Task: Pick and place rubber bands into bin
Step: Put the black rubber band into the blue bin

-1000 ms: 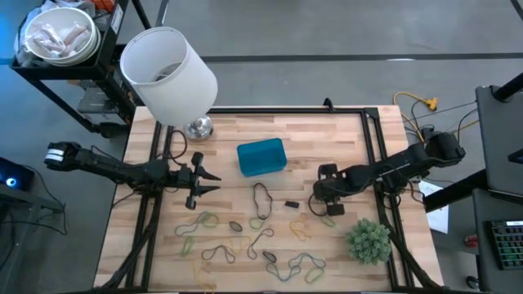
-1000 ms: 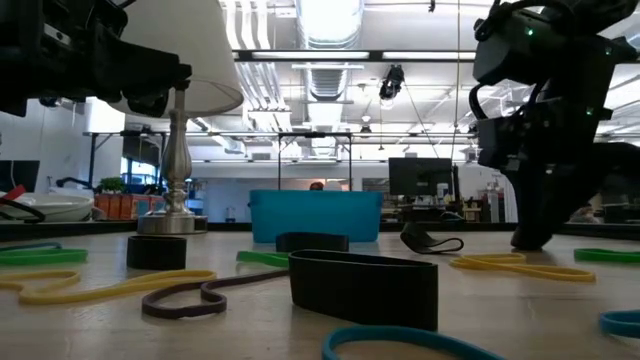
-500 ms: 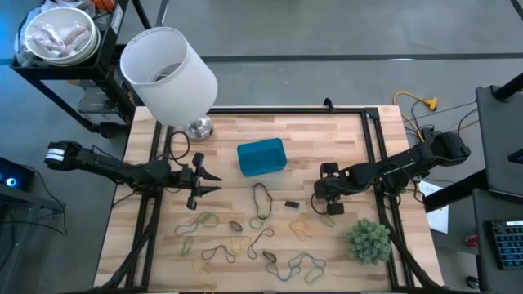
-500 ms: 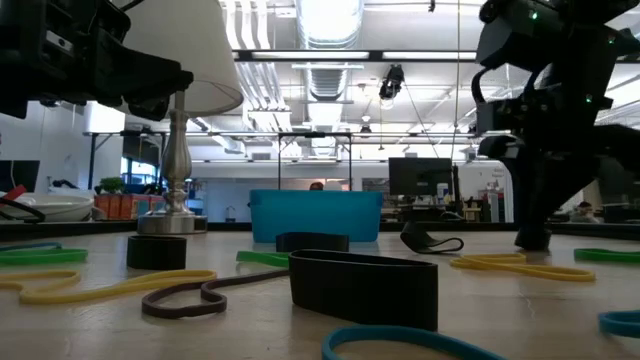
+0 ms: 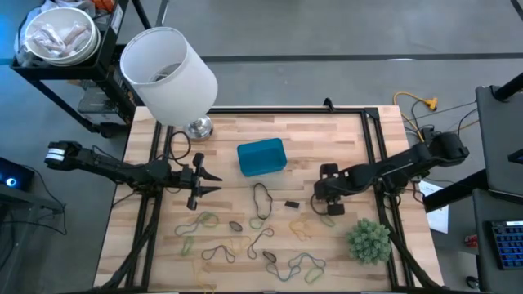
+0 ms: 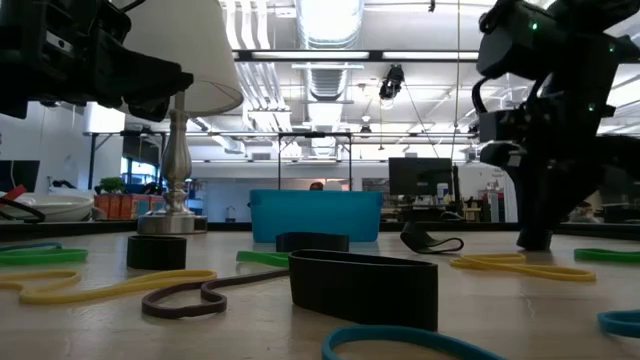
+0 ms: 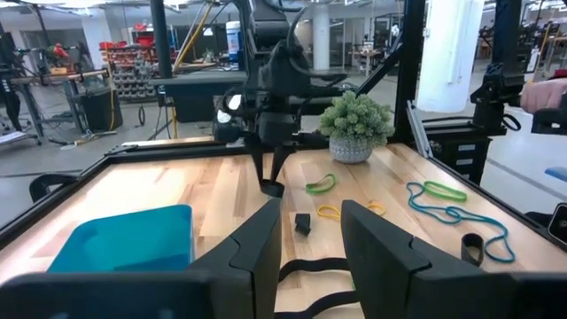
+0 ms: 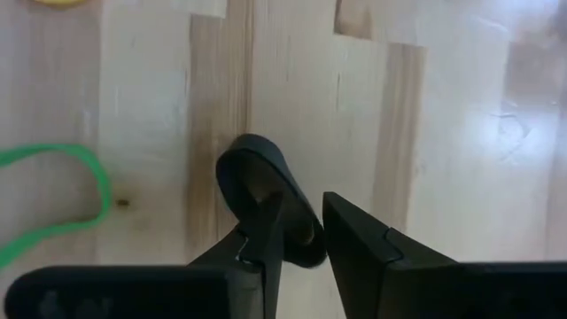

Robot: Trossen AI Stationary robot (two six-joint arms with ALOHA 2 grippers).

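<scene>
Wooden table [image 5: 327,139] holds plant ball [image 5: 368,240] and lamp [image 5: 167,73]; right end effector [image 8: 299,232] reaches for a dark rubber band [image 8: 266,182].

My two arms are dark, almost black, and the band [image 8: 266,190] looped at my right gripper [image 8: 301,232] is dark grey against the pale, striped butcher-block wood of the table [image 5: 327,135]. The bin [image 5: 261,157] is plain blue, and the rubber bands [image 5: 245,233] scattered near it run green, yellow, tan, dark grey and teal. The lampshade [image 5: 167,73] is white on a silver base [image 5: 198,127], and the plant ball [image 5: 368,240] is a bushy pale green.
</scene>
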